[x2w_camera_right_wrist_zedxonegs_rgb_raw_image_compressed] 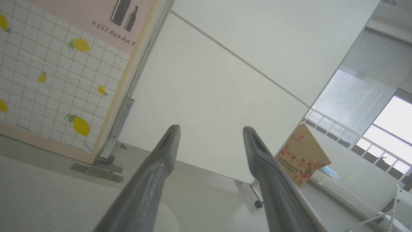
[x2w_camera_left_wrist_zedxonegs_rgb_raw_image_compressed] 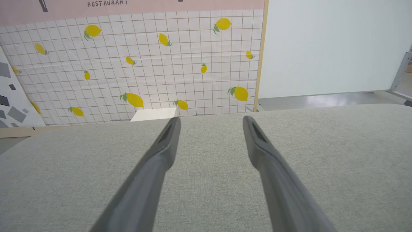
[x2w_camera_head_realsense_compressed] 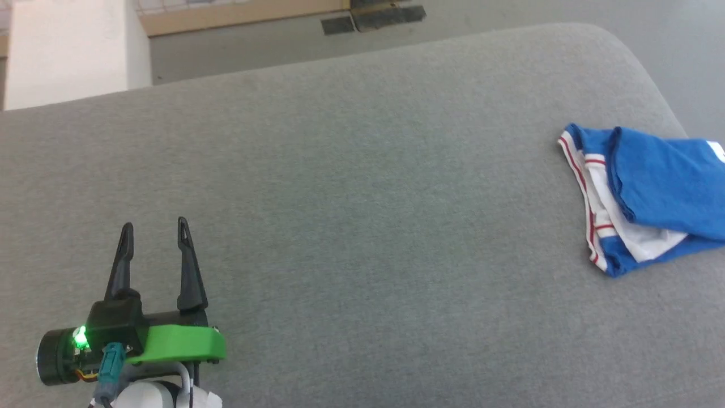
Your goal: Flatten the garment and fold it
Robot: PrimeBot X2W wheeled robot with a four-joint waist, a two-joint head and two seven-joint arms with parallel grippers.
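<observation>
The garment [x2w_camera_head_realsense_compressed: 651,198] lies folded into a small bundle at the right edge of the grey table [x2w_camera_head_realsense_compressed: 362,226], blue cloth on top with white, red-striped sleeve edges showing along its left side. It runs off the head view's right edge. My left gripper [x2w_camera_head_realsense_compressed: 154,229] hovers open over the table's lower left, far from the garment, with nothing between its fingers; the left wrist view has the same gripper [x2w_camera_left_wrist_zedxonegs_rgb_raw_image_compressed: 210,120] open above bare grey cloth. In the right wrist view my right gripper [x2w_camera_right_wrist_zedxonegs_rgb_raw_image_compressed: 210,130] is open and empty, tilted up toward a white wall past the table's corner.
Beyond the table's far edge stands a tiled panel with lemon prints [x2w_camera_left_wrist_zedxonegs_rgb_raw_image_compressed: 135,74] and a white wall [x2w_camera_left_wrist_zedxonegs_rgb_raw_image_compressed: 334,45]. A cardboard box [x2w_camera_right_wrist_zedxonegs_rgb_raw_image_compressed: 301,159] sits on the floor to the right. The table's rounded far-right corner [x2w_camera_head_realsense_compressed: 612,39] lies just beyond the garment.
</observation>
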